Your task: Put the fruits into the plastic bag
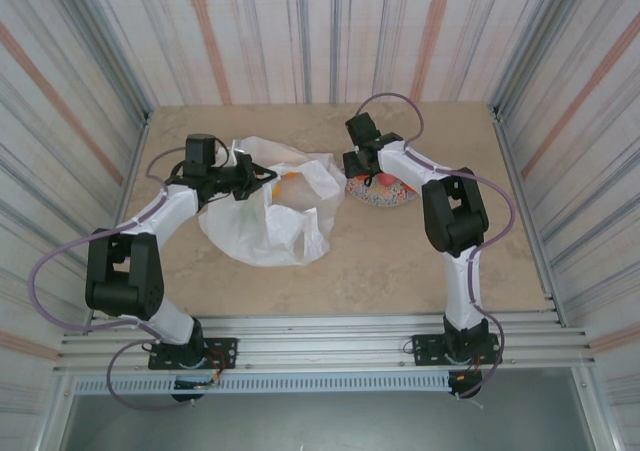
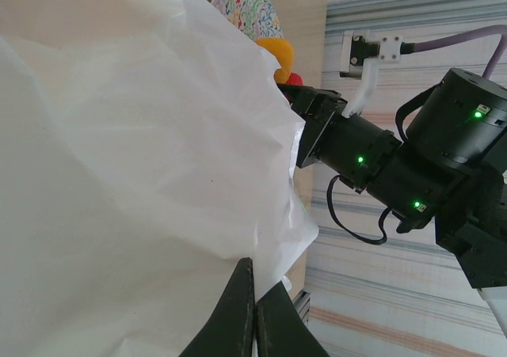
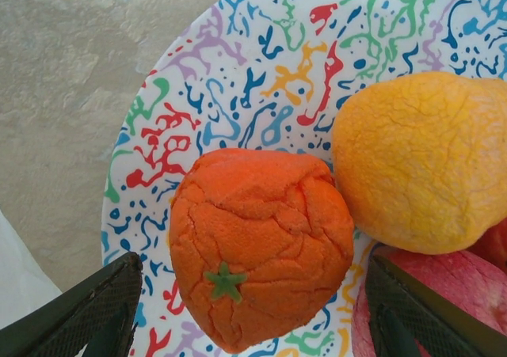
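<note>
The white plastic bag (image 1: 268,216) lies crumpled left of centre. My left gripper (image 2: 255,290) is shut on a fold of its thin film (image 2: 142,151) and holds the rim (image 1: 255,178) up. An orange shape (image 1: 286,177) shows at the bag's mouth. My right gripper (image 3: 253,271) hangs open over the speckled plate (image 3: 238,72), one finger (image 3: 87,313) on each side of an orange (image 3: 257,238), apart from it. A yellow-orange pear (image 3: 420,159) and a red-pink fruit (image 3: 432,290) lie beside the orange. The right gripper (image 1: 365,174) is above the plate (image 1: 392,197).
The plate (image 2: 245,5) sits just right of the bag, with a yellow-orange fruit (image 2: 279,52) and a red one (image 2: 294,78) behind the right arm (image 2: 372,159). A bag corner (image 3: 14,270) lies beside the plate. Striped walls (image 1: 560,91) enclose the tan table (image 1: 400,261).
</note>
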